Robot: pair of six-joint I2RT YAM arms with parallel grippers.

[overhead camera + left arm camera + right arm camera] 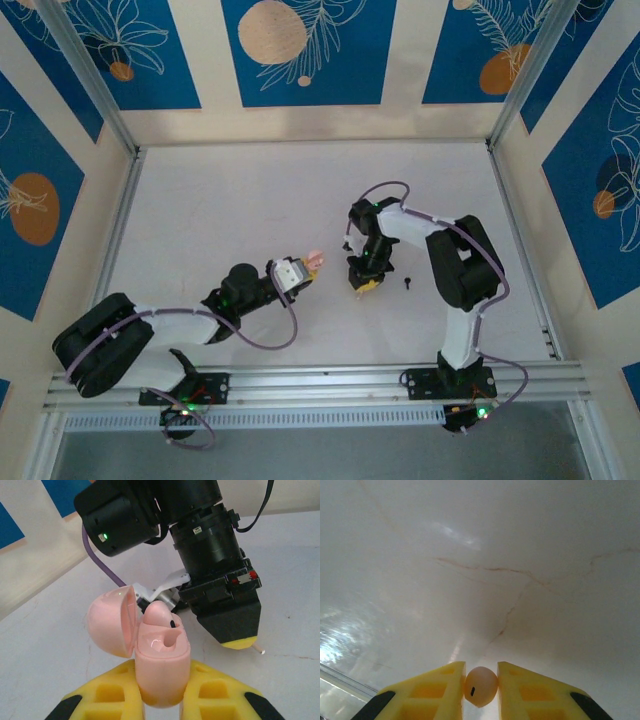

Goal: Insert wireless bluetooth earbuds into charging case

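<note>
Table [250, 200] bears earbud [407, 281]; left tool [161, 695] grips case [160, 650], right tool [481, 692] earbud [481, 684].

a white table [250, 200] with thin cracks [485, 569], walled by blue leaf-patterned panels [305, 50].

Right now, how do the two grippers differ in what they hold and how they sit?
The left gripper clamps a pink case with its lid hinged open; the right gripper pinches a far smaller round peach piece. The left gripper reaches sideways across the table; the right gripper points down at it. Both have yellow fingers closed on something.
</note>
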